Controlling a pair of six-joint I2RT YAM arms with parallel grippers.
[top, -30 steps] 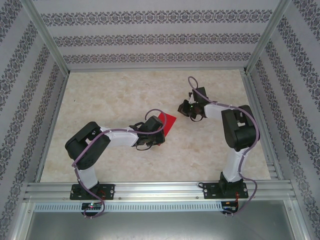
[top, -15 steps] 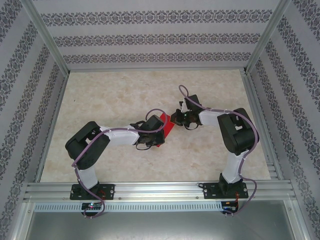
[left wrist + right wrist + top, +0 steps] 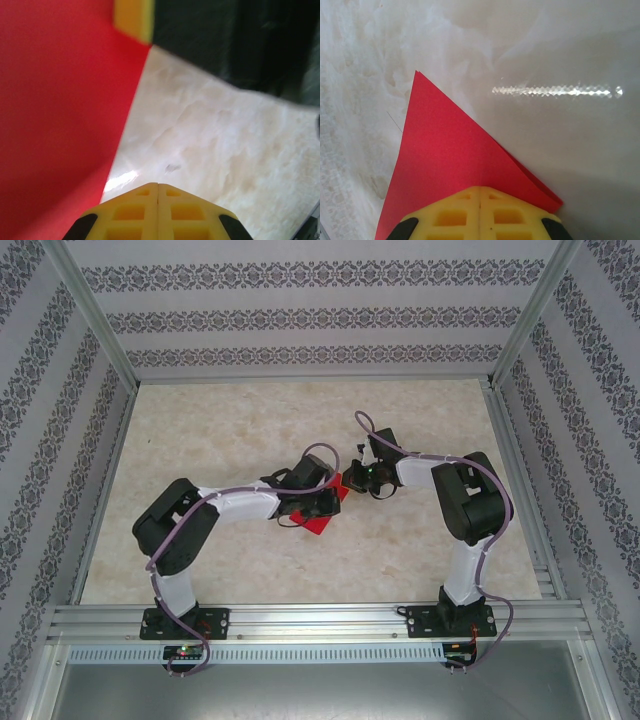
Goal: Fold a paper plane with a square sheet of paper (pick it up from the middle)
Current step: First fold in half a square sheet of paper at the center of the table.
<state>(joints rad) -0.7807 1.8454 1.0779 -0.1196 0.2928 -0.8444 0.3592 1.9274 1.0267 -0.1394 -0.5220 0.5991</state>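
Red paper lies under the closed right gripper, apparently beside the closed left gripper.

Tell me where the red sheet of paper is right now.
In the top view the red paper lies near the middle of the table, partly under the left pincer, its upper-right corner at the right pincer.
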